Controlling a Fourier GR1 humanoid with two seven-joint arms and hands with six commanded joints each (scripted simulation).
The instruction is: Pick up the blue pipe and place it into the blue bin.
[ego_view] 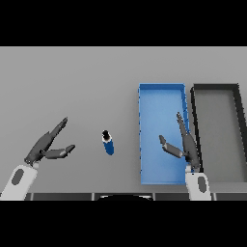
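Note:
The blue pipe (pixel 108 143) stands on end on the grey table (pixel 72 82), a little left of the blue bin (pixel 159 96); its ring-shaped end faces up. My left hand (pixel 44 147) is open over the table to the pipe's left and does not touch it; bare table shows between them. My right hand (pixel 184 144) is open over the blue bin, fingers straight and pointing away from me, thumb spread to the left. It holds nothing.
A dark grey bin (pixel 217 89) stands directly right of the blue bin, their long sides close together. Both bins reach near the table's front edge.

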